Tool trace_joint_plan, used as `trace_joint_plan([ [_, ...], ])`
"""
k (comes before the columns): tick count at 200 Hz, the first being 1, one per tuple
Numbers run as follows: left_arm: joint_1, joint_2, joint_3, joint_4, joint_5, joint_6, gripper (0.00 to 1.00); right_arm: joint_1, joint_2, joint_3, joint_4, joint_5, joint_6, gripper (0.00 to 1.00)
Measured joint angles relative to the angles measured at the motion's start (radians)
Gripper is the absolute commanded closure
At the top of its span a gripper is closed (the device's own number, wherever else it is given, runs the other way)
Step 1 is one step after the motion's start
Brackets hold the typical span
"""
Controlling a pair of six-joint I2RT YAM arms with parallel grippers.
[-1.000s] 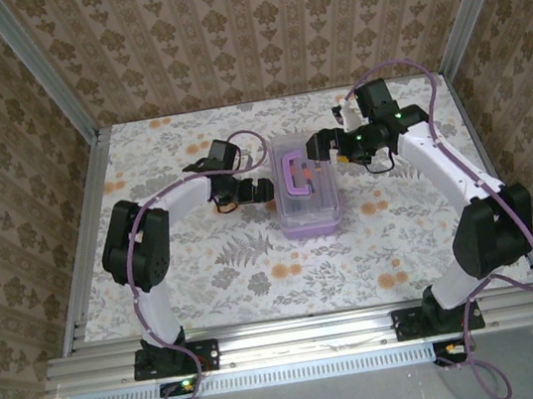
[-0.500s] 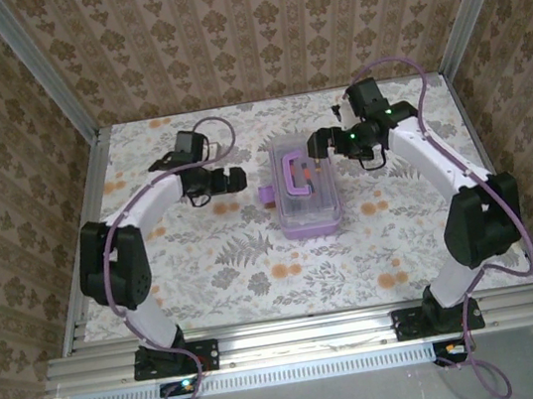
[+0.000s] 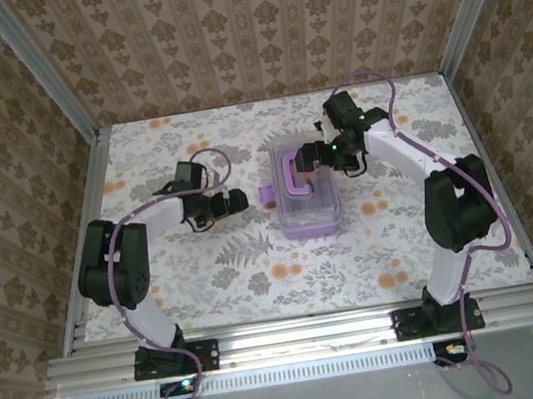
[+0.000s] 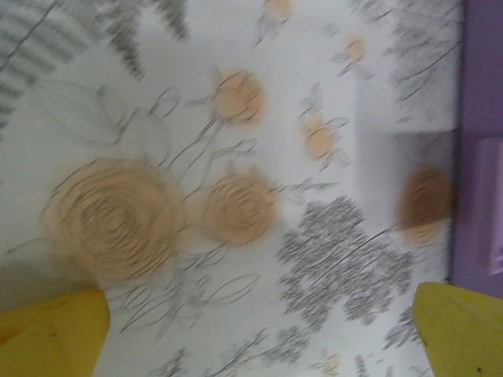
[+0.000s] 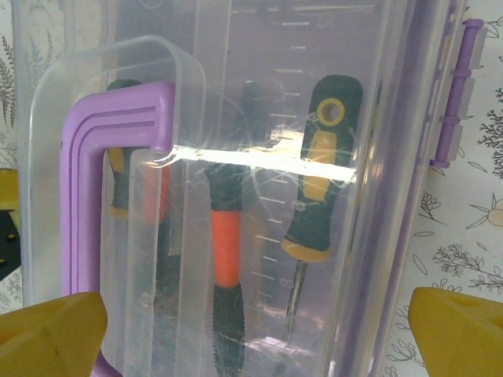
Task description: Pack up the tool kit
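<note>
Tool kit: I am watching the tool kit (image 3: 306, 194) sitting at the centre of the top view on the floral table (image 3: 205, 259), its clear lid (image 5: 259, 94) lying down and its purple handle (image 5: 78, 196) on top.
Contents: Through the lid a black and yellow-orange screwdriver (image 5: 318, 181) and an orange-gripped tool (image 5: 225, 251) are showing.
Step in hand: I am judging this to be the fastening; a purple latch (image 3: 266, 195) is sticking out of the box's left side.
Doing it well: I am planning to steady the lid from above, then push the latch squarely toward the box so that the box is not sliding away.
Left arm: It is reaching low from the left, the left gripper (image 3: 235, 201) hanging just beside the latch, fingers spread wide and holding nothing.
Right arm: It is arching over the box's upper end, the right gripper (image 3: 304, 159) hovering above the lid, likewise spread and gripping nothing.
</note>
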Motion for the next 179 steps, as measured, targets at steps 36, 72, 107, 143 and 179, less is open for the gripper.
trace_joint_plan([
  [36, -0.02, 0.034, -0.006, 0.125, 0.051, -0.068, 0.0, 0.005, 0.0, 0.0, 0.003, 0.0, 0.0, 0.03],
  [72, -0.008, 0.038, -0.026, 0.188, 0.071, -0.148, 0.0, 0.016, 0.014, 0.0, 0.003, 0.005, 0.0, 0.06],
  [107, 0.003, 0.053, -0.054, 0.32, 0.109, -0.262, 0.0, 0.025, 0.032, 0.001, 0.003, 0.015, 0.0, 0.1],
  [143, -0.02, 0.127, -0.042, 0.548, 0.163, -0.367, 0.0, 0.027, 0.033, 0.005, 0.0, 0.016, 0.0, 0.16],
  [179, -0.085, 0.188, -0.028, 0.713, 0.214, -0.442, 0.0, 0.028, 0.033, 0.009, -0.004, 0.016, 0.004, 0.23],
])
